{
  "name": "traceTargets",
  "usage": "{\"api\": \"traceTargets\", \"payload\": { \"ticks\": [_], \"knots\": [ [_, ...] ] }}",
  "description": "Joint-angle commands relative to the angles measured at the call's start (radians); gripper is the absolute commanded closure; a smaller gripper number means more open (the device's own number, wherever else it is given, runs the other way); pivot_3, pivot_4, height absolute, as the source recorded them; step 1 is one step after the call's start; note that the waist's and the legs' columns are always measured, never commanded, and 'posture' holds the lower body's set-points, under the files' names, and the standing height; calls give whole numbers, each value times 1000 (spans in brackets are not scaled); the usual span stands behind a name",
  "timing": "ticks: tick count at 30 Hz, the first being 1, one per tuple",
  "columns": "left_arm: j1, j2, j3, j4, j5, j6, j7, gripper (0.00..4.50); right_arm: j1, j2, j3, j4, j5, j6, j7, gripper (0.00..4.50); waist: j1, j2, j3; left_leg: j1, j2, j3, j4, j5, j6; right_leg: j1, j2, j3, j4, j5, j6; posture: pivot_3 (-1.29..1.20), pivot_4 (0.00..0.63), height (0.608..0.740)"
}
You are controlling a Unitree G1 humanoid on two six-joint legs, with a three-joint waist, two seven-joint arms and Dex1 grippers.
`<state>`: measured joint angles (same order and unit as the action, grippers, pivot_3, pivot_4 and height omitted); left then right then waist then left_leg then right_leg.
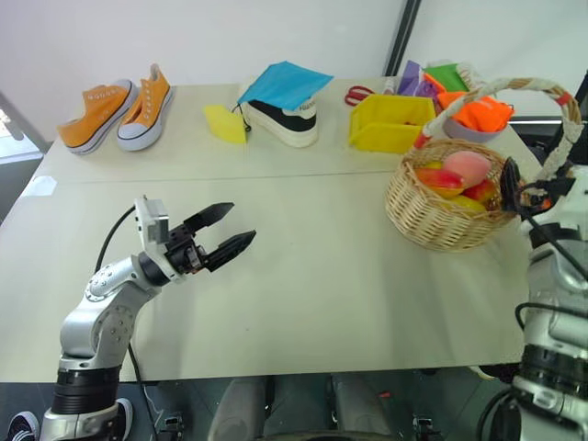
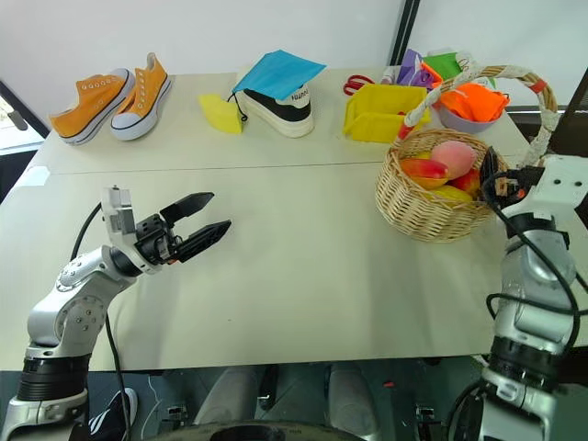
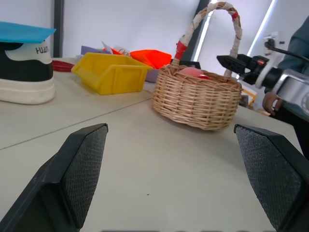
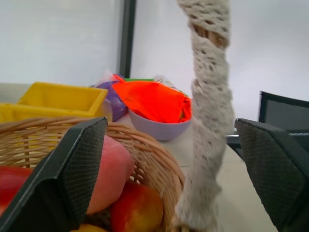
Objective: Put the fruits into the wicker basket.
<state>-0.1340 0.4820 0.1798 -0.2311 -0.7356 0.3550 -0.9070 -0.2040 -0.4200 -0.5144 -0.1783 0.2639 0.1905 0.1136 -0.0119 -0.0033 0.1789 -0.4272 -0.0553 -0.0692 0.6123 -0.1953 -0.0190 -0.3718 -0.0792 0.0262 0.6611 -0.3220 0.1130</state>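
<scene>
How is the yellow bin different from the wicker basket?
The yellow bin is boxy, smooth plastic with no handle; the wicker basket is round, woven and tan, with a tall arched handle wrapped in white and red. The wicker basket holds fruits piled to its rim, while no fruit shows in the yellow bin. The yellow bin sits farther back. Both stand upright on the table.

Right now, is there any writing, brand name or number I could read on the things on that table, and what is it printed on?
"HUA": dark letters on the black-and-white shoe, cut off by the left wrist view's edge, so the word may run on.
Lettering on that shoe's side in the head views: too small to read.
Orange sneakers, yellow bin, wicker basket: no readable text.
</scene>
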Motion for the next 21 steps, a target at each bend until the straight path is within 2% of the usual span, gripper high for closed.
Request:
{"api": "traceTargets", "payload": {
  "ticks": [1,4,7,8,10,13,15,17,21],
  "knots": [
    [-3,-6,21,-6,7,-28,8,0,54,50,-32,-191,8,3,-73,33,0,0,0,0,0,0,0,0,0,0,0,0,0,0,0,0,150,740],
    [-3,-17,34,4,16,-37,33,0,133,107,-5,-334,41,0,-74,33,0,0,0,0,0,0,0,0,0,0,0,1,0,0,0,0,150,740],
    [-1,-30,48,20,33,-61,68,0,196,114,86,-392,51,-28,13,33,-4,1,-1,1,0,0,0,0,0,0,0,1,1,0,0,0,150,740],
    [-4,-31,54,39,52,-62,93,0,217,100,161,-405,53,-31,78,33,-5,1,-1,1,0,0,0,0,0,0,0,1,1,0,0,0,150,740],
    [-10,-24,68,83,110,-84,147,0,228,97,272,-427,162,34,193,33,-8,1,-1,2,0,0,0,0,0,1,0,1,1,0,0,0,150,740],
    [-16,-25,89,122,162,-144,183,0,223,66,334,-439,288,102,315,33,-3,0,0,2,1,0,0,0,0,1,0,1,2,0,0,0,150,740],
    [-15,-15,113,164,206,-178,228,0,202,14,369,-400,323,122,424,33,3,0,0,1,0,0,1,0,0,1,0,1,1,0,0,0,150,740],
    [-11,-15,149,200,255,-226,292,0,158,-55,442,-312,257,93,534,33,1,-1,0,1,0,-1,1,0,0,0,-1,0,-1,0,0,0,150,740],
    [4,-28,193,248,325,-307,385,0,80,-82,542,-170,175,42,626,33,1,-3,-1,2,0,-1,1,0,0,0,-1,0,-2,0,-1,0,150,740]
  ]
}}
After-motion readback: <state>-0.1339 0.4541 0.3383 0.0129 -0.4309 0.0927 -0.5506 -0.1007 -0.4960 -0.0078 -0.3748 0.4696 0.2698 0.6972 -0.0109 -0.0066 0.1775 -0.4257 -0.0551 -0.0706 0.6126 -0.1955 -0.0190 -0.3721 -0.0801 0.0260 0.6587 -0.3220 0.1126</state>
